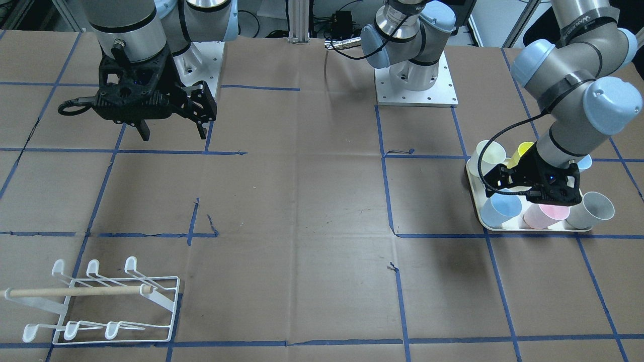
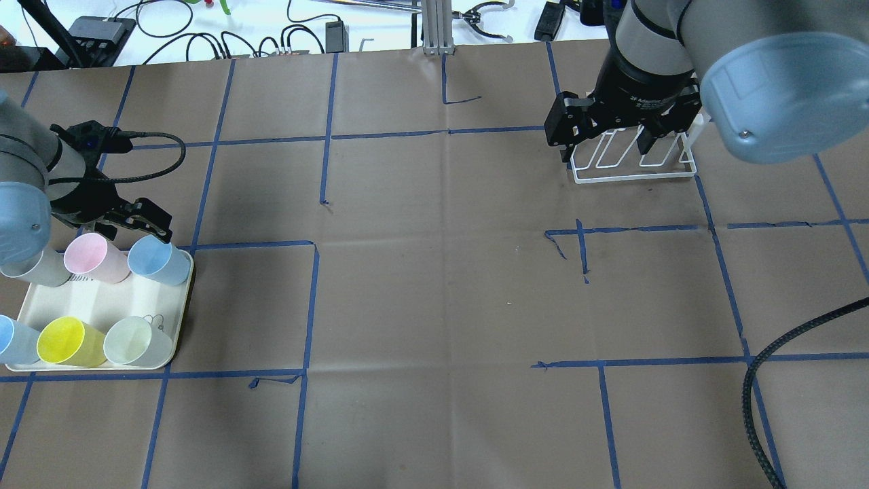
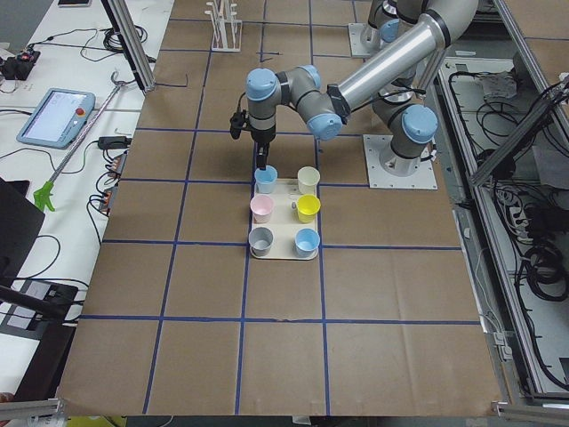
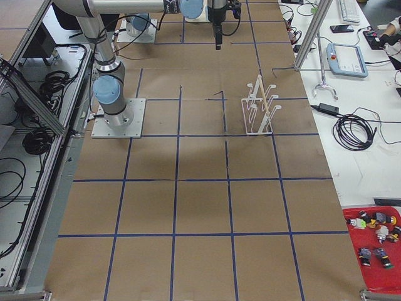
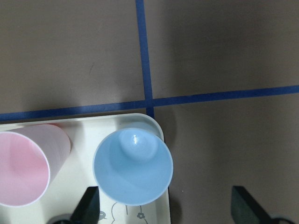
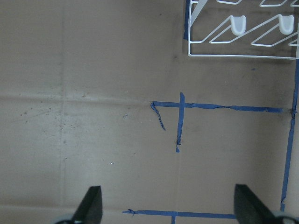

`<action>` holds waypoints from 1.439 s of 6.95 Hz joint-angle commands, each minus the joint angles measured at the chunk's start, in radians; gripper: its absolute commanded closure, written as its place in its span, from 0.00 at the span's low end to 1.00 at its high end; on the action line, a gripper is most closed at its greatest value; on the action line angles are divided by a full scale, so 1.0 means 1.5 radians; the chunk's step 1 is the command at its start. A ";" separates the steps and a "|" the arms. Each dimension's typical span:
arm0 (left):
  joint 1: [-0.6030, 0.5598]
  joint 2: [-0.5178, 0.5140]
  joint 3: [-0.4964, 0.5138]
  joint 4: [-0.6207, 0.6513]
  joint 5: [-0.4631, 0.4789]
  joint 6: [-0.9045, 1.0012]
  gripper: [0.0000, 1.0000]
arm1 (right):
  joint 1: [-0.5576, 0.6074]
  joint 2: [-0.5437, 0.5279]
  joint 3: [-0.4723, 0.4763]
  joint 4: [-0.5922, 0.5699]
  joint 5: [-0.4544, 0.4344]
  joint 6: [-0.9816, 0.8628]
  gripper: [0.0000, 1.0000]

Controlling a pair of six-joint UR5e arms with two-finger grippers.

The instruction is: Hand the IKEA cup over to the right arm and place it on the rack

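My left gripper (image 5: 166, 207): fingers spread wide, empty, hovering over the blue cup (image 5: 133, 165) at the tray's (image 2: 102, 302) 1 o'clock corner in the overhead view. Six cups are counted on the tray: two blue, one pink (image 2: 95, 257), one grey (image 2: 34, 266), one yellow (image 2: 68, 339), one pale green (image 2: 136, 339). My right gripper (image 6: 168, 207): spread, empty. One rack (image 6: 238, 24) at its 1 o'clock.

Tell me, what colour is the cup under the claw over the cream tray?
A light blue plastic cup; clearest in the left wrist view.

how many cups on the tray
6, all on the tray: grey, pink, blue in the robot's far row; second blue, yellow, pale green in the nearer row. None seems hidden.
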 commanded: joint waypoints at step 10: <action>0.000 -0.031 -0.040 0.049 0.003 0.001 1.00 | 0.000 0.008 0.002 -0.001 0.001 0.000 0.00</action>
